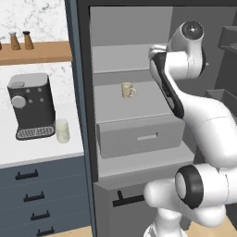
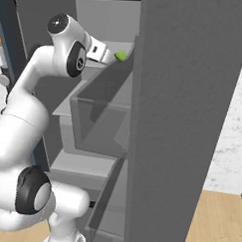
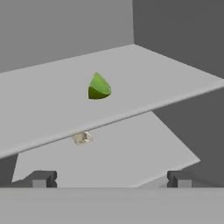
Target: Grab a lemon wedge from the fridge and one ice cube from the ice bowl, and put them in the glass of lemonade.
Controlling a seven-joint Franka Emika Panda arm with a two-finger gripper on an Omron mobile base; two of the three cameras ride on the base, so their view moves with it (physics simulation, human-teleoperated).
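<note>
The fridge [image 1: 86, 106] stands open and my arm reaches inside it. A green lemon wedge [image 3: 99, 86] lies on the upper fridge shelf [image 3: 166, 78], ahead of and a little below my gripper [image 3: 112, 178]. The gripper is open, its fingertips [image 3: 41, 178] far apart with nothing between them. In the right base view the wedge [image 2: 121, 55] peeks out just past my hand [image 2: 98, 50]. The glass of lemonade [image 1: 62, 130] stands on the white counter [image 1: 41, 155] beside the coffee machine [image 1: 31, 106]. The ice bowl and ice cube are out of view.
A beige handled mug [image 1: 127, 90] sits on the lower fridge shelf, also seen under the upper shelf's edge as the mug [image 3: 81, 138]. A grey fridge drawer [image 1: 139, 136] lies below it. The open fridge door [image 2: 188, 121] stands close on the right, with door bins [image 2: 100, 117].
</note>
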